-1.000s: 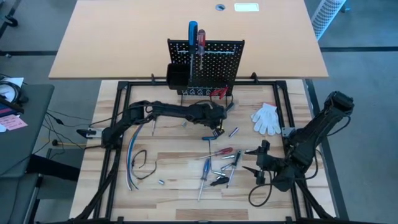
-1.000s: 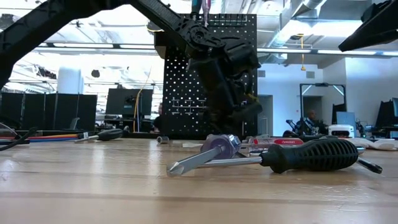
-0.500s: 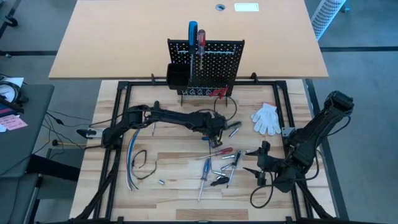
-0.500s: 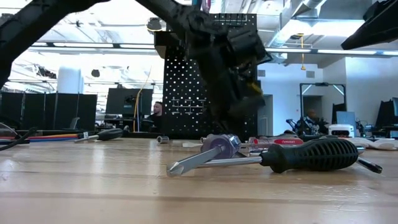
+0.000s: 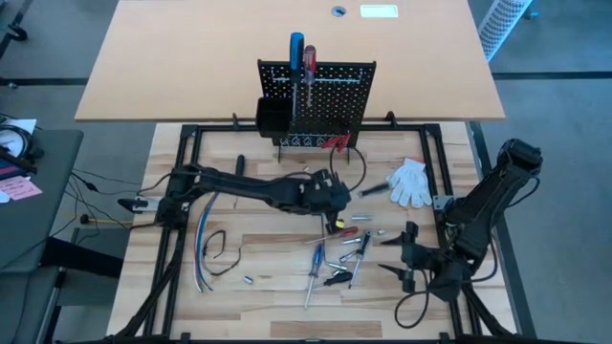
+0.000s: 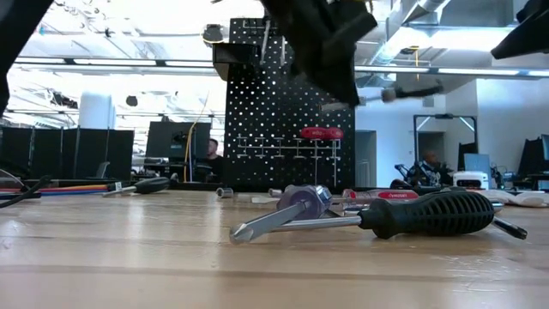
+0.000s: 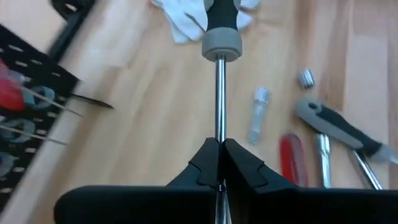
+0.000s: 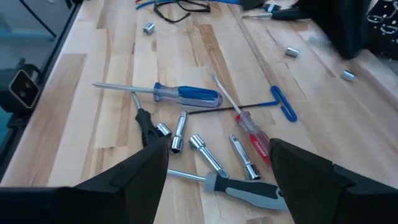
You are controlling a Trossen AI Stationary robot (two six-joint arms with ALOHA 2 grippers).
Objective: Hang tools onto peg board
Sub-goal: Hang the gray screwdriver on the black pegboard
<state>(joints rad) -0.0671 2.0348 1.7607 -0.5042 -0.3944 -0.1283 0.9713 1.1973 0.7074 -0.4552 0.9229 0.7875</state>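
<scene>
The black peg board (image 5: 320, 91) stands upright at the table's far edge, with a box bin (image 5: 273, 117) at its left. A blue and a red screwdriver (image 5: 302, 55) stick up from its top rail, and red pliers (image 6: 319, 133) hang low on it. My left gripper (image 5: 337, 198) is in front of the board, shut on a black-handled screwdriver (image 5: 371, 191). More tools (image 5: 335, 258) lie on the table at the centre right. My right gripper (image 5: 404, 260) is open and empty to the right of them. My left gripper pinches the screwdriver's bare metal shaft (image 7: 219, 127) between its two fingers, toward the tip end. The fingers come slanting down from the table's left and lie along the shaft. The screwdriver is lifted clear, about level, its grey-collared black handle (image 6: 413, 89) pointing toward the table's right.
A white glove (image 5: 409, 182) lies at the right, just beyond the held handle. A blue screwdriver (image 8: 186, 94), a red one (image 8: 252, 138), a blue hex key (image 8: 283, 102) and several sockets lie before my right gripper. Loose cables (image 5: 212, 250) lie at the left.
My left gripper has come away from the peg board toward the table's near edge. It has then risen, and the black-handled screwdriver is now lifted clear of the table and about level.
</scene>
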